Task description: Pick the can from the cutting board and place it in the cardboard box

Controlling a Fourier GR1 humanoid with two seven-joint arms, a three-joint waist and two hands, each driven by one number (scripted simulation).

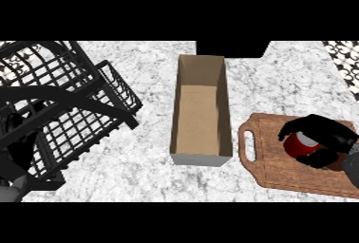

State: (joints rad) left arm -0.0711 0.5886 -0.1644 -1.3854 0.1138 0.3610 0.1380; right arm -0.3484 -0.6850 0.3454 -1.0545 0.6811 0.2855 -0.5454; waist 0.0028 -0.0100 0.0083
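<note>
A red can (302, 144) with a pale top stands on the brown wooden cutting board (270, 161) at the right. My right hand (325, 137) is curled round the can from the right, fingers and thumb wrapping its sides and hiding much of it. The open cardboard box (201, 111) lies in the middle of the counter, long and narrow, with nothing visible inside. My left hand (8, 192) barely shows at the lower left corner, under the rack.
A large black wire dish rack (56, 99) fills the left side of the marble counter. The board's handle slot (248, 144) faces the box. A dark cut-out (231, 47) sits at the counter's far edge.
</note>
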